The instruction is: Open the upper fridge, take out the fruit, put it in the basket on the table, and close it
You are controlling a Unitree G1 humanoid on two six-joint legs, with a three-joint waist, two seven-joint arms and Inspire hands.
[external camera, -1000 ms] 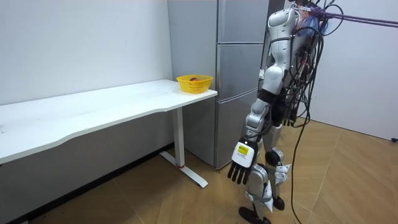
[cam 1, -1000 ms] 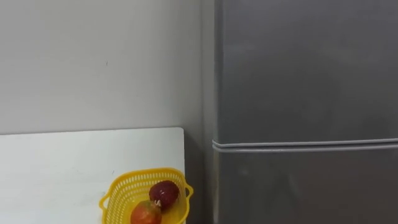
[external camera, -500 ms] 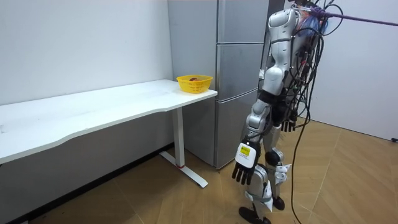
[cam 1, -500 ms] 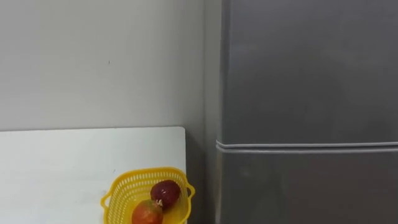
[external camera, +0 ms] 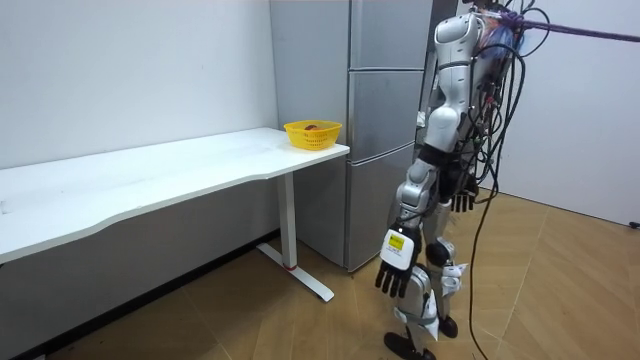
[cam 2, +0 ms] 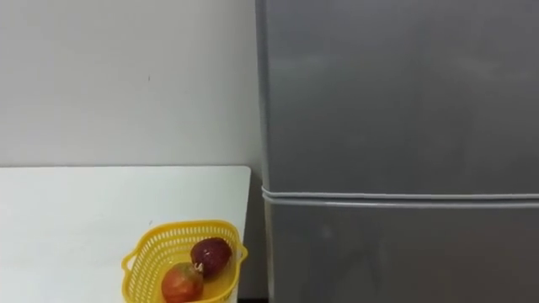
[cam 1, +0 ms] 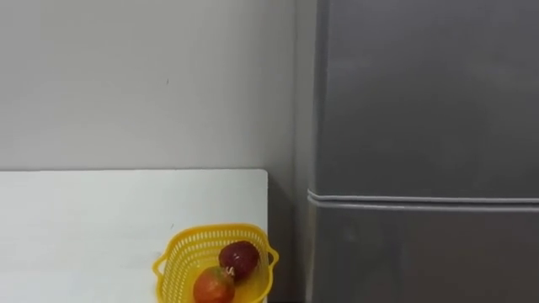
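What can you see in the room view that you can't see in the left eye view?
The room view adds the standing robot, its left hand and right hand hanging low, and the wooden floor. The left eye view, closer up, tells apart two fruits in the yellow basket: a dark red fruit and an orange-red fruit. Both share that basket, the white table and the shut grey fridge.

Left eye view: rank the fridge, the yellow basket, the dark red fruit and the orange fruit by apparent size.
1. fridge
2. yellow basket
3. dark red fruit and orange fruit: about alike; the orange one is cut by the lower edge, so unranked.
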